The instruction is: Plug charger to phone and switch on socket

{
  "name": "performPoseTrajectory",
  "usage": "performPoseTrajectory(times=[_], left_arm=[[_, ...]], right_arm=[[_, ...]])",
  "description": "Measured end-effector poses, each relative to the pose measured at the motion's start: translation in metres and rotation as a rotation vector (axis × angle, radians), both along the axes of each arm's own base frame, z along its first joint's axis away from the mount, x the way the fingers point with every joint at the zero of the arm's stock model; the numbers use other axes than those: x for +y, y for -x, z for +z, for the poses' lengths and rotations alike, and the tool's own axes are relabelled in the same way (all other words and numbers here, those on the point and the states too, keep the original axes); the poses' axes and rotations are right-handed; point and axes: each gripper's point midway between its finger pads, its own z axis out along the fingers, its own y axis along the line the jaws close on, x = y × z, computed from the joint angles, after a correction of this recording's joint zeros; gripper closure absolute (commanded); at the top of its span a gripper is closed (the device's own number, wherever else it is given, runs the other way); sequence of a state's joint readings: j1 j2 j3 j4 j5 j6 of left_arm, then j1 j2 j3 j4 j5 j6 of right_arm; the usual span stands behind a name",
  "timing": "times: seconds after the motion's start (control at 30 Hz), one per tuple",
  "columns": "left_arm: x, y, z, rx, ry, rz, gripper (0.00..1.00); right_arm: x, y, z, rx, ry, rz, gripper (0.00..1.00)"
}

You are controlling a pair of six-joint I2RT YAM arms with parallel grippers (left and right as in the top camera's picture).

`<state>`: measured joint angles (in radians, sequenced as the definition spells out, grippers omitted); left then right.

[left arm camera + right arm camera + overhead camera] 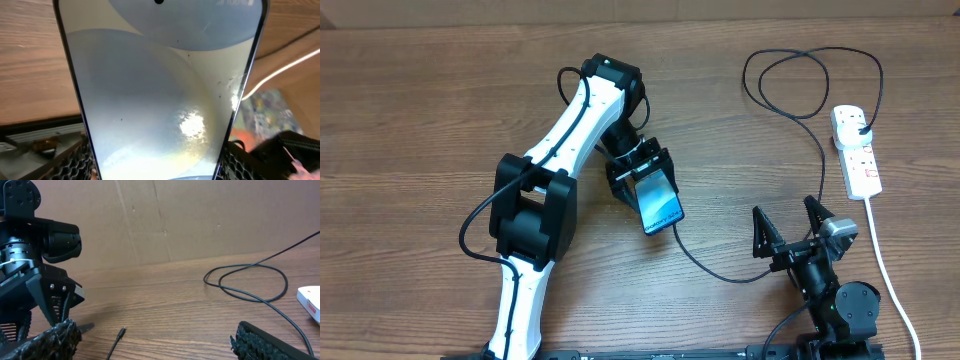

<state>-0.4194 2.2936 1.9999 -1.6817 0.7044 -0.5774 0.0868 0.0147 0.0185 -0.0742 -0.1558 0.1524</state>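
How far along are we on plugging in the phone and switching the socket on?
Done: the charger's white plug sits in the socket. In hand: the left hand grips the phone. Left: the charger's connector tip lies loose on the table, not in the phone, and the right hand stands open and empty. Switching the socket comes after that; I cannot tell the switch position from here.

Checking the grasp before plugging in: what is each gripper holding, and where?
Left gripper holds the phone by its long edges, near one end; right gripper holds nothing.
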Motion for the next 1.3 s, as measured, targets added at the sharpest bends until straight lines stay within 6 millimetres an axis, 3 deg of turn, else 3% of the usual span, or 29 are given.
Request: performPoseTrajectory(times=[0.73,0.97,1.3], left_arm=[[-0.005,0.000,0.004,0.015,0.033,0.016,0.96],[0.000,-0.006,-0.004,-0.019,-0.020,0.016,0.96],[0.003,-0.029,-0.020,-0.109,-0.103,0.071,0.95]], right_arm=[[0.000,0.000,0.000,0.000,0.000,0.000,0.00],[0.001,0.000,0.000,0.005,-0.019,0.006,0.00],[0.051,0.023,0.003,0.235,-0.545,0.315,0.00]])
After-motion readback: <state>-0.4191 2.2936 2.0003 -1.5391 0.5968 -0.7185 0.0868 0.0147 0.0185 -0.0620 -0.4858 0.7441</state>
